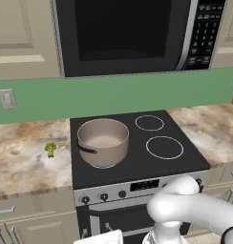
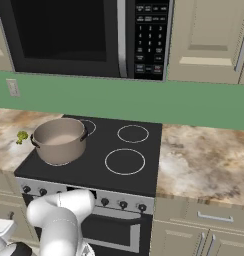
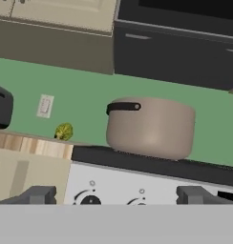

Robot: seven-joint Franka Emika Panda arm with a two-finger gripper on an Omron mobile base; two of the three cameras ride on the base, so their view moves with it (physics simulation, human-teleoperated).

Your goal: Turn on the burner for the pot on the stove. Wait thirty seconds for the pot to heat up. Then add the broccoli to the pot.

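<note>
Sitting on stove (image 1: 137, 162), front-left ring: pot (image 1: 102, 141), tan, dark loop handles, nothing visible inside. Seen from hand view as pot (image 3: 151, 127) on black glass edge, one handle facing camera at upper left. Resting on table (image 1: 23, 162) left of stove, well apart from pot: broccoli (image 1: 50, 149), small green floret, stem down. Same broccoli (image 2: 22, 136) just left of pot (image 2: 59, 140) in right base view, near stove (image 2: 99, 165) edge; in hand view broccoli (image 3: 64, 131) at back of wooden-looking table edge, against green wall.

Hanging low before stove front: end effector (image 3: 118, 196), fingers spread wide apart, holding nothing, tips at either side of two knobs (image 3: 90, 200) on silver panel. Not touching panel so far as visible.

Other rings on glass bare. Mounted above: microwave (image 1: 137, 33), keypad on right. Set in wall left of stove: outlet (image 1: 7, 99). Dark object (image 3: 1, 107) at left edge of hand view, kind not clear.
</note>
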